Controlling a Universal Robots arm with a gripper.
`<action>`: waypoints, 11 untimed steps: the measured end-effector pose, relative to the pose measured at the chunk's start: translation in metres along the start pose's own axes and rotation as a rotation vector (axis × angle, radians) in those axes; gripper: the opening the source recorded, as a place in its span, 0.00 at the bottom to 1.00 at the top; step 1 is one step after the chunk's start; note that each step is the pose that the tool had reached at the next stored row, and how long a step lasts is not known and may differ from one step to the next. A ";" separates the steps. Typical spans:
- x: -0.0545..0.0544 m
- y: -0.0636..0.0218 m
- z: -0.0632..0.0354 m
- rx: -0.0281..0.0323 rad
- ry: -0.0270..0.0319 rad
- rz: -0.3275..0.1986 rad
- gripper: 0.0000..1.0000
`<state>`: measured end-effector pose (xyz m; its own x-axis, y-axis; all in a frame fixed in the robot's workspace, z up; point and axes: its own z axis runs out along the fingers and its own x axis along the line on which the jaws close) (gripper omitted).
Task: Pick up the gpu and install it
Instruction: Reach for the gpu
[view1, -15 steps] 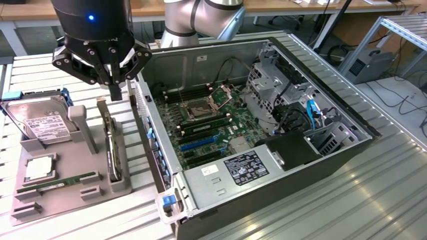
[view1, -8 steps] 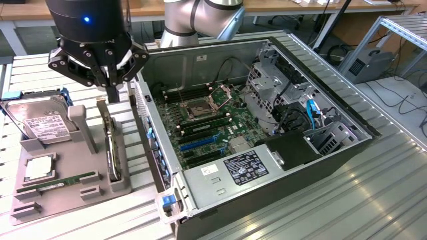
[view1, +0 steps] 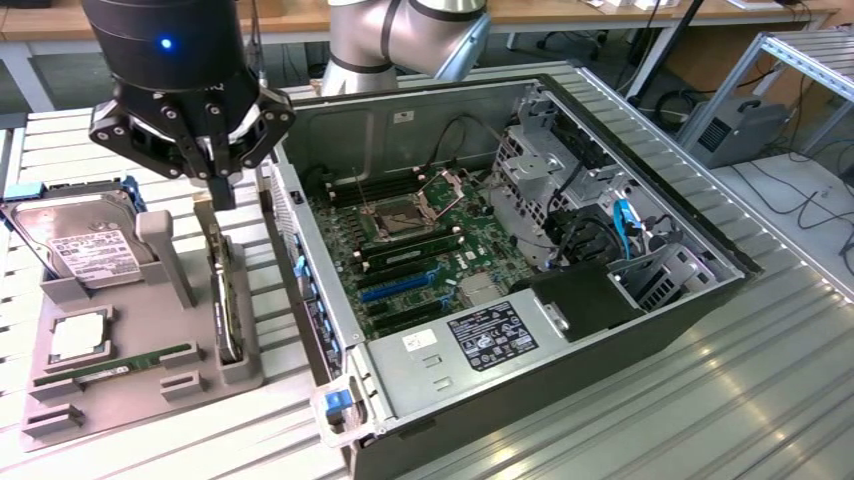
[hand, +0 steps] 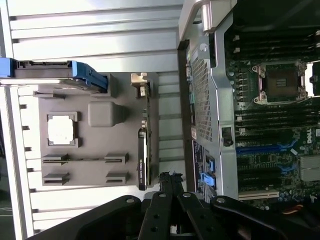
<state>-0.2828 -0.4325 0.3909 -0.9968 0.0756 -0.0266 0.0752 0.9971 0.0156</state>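
- Hand (view1: 220, 188) is hanging over the grey tray (view1: 134, 400) on the bench (view1: 747, 400), pinched tight with nothing in it.
- Because it is squeezing shut, a move straight down like this could be bumping the top edge of the gpu (view1: 227, 300) instead of grabbing it (that could be tipping the card in its slot).
- The gpu is standing thin and on its edge, so a grab that is a little off to one side could be slipping off or scraping the board.
- The computer case (view1: 601, 390) is sitting just beside the tray, so a card swinging in the hand could be knocking into its wall.
- The gpu is waiting in the tray slot nearest the case, not yet inside the computer.
- The hand is hovering higher than the card and a little to the case side of it. It is near the card but, as far as I can tell, not touching it, and the card is stretching away below it.
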 end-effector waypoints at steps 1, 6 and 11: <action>0.000 -0.0004 0.0000 0.0001 0.0000 0.000 0.11; 0.003 -0.0031 0.0001 0.0014 -0.0001 0.000 0.11; 0.005 -0.0055 0.0003 0.0026 -0.0002 0.000 0.11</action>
<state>-0.2878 -0.4375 0.3904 -0.9968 0.0754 -0.0268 0.0751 0.9971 0.0130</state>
